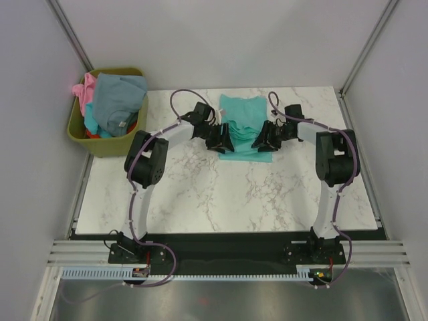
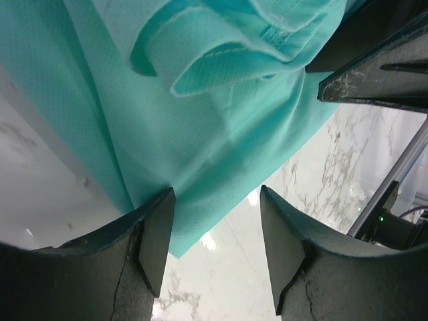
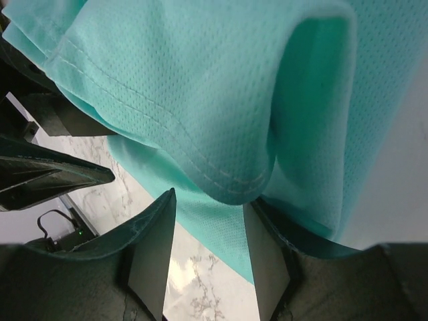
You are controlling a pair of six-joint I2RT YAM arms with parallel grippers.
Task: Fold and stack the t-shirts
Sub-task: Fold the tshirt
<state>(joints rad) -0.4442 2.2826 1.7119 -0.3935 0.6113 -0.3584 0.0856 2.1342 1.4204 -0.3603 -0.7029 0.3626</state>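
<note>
We see both arms reaching in over the marble counter (image 1: 200, 194) from their bases at the near edge. Each rises to a bent elbow, then stretches its forearm toward the middle so that the two wrists face each other across the teal t-shirt (image 1: 242, 115). The left arm (image 1: 146, 160) bends at the left side of the counter and the right arm (image 1: 334, 160) mirrors it on the right. The shirt lies on the far half of the counter, bunched into soft folds, with a flat strip of cloth showing along its near edge. The left fingers (image 1: 216, 140) sit low at the shirt's near left side and the right fingers (image 1: 265, 141) at its near right side, the folded cloth between them. In the left wrist view the two fingers stand wide apart with nothing pinched. One tip touches the edge of the cloth, and marble shows through the gap. In the right wrist view the fingers are parted rather less, also gripping nothing. A rolled hem of the shirt hangs just above the gap and rests against one finger. At the far left corner, on the counter, we see an olive-green bin (image 1: 100, 146). It holds a grey-blue t-shirt (image 1: 120, 99) heaped on top, a pink t-shirt (image 1: 83, 91) at its left rim and a sliver of red-orange t-shirt (image 1: 92, 134) lower down.
</note>
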